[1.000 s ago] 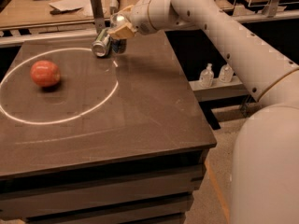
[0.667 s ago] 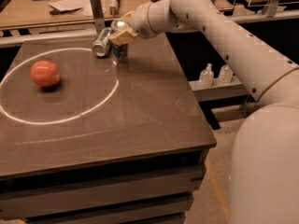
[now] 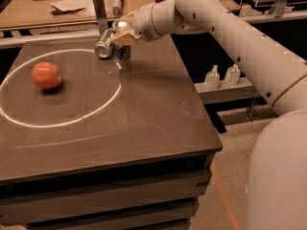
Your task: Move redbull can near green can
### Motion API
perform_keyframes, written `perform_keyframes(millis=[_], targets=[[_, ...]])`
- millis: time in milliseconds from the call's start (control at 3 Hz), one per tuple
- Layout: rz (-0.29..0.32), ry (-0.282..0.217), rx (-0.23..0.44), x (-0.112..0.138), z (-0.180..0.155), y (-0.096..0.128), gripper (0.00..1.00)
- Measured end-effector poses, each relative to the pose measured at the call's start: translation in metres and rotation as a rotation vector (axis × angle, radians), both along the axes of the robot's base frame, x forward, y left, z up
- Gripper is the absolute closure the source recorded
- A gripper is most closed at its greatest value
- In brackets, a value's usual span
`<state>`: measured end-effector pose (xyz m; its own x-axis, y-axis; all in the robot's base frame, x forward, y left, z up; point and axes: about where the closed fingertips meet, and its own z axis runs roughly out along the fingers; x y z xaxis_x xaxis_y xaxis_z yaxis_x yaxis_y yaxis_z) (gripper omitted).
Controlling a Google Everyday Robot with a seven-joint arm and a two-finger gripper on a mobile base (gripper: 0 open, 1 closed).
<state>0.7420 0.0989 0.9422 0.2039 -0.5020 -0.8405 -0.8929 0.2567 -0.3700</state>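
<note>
Dark tabletop (image 3: 144,128) fills most of our view, w/ a white ring (image 3: 115,92) marked on it and a cluttered workbench (image 3: 43,16) behind. Our gripper (image 3: 123,40) sits at the far edge, reaching in from the right on the arm (image 3: 230,28), and the jaws are opening around the top of the redbull can (image 3: 123,53). Only the can's lower blue part shows under them. Its long axis reads as upright, approx. vertical, base at or just above the surface; we can't tell which. The green can (image 3: 103,45) is immediately left of it, lying on its side w/ one end facing us, touching or nearly so. So we judge the goal relation basically met, and what's left is to finish the release and move clear. Room is tight: a metal post (image 3: 100,11) stands just behind the green can, and the back edge is close. Any sideways drift left could push or roll the green can. Free space lies toward us and right. An apple (image 3: 46,75) sits well apart, inside the ring.
</note>
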Motion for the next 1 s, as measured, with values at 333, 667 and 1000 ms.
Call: perform_keyframes(millis=[333, 667, 1000], targets=[[0.007, 0.003, 0.0, -0.001, -0.002, 0.004, 0.0], [0.005, -0.002, -0.004, -0.002, 0.006, -0.006, 0.0], [-0.007, -0.011, -0.013, -0.005, 0.017, -0.029, 0.0]])
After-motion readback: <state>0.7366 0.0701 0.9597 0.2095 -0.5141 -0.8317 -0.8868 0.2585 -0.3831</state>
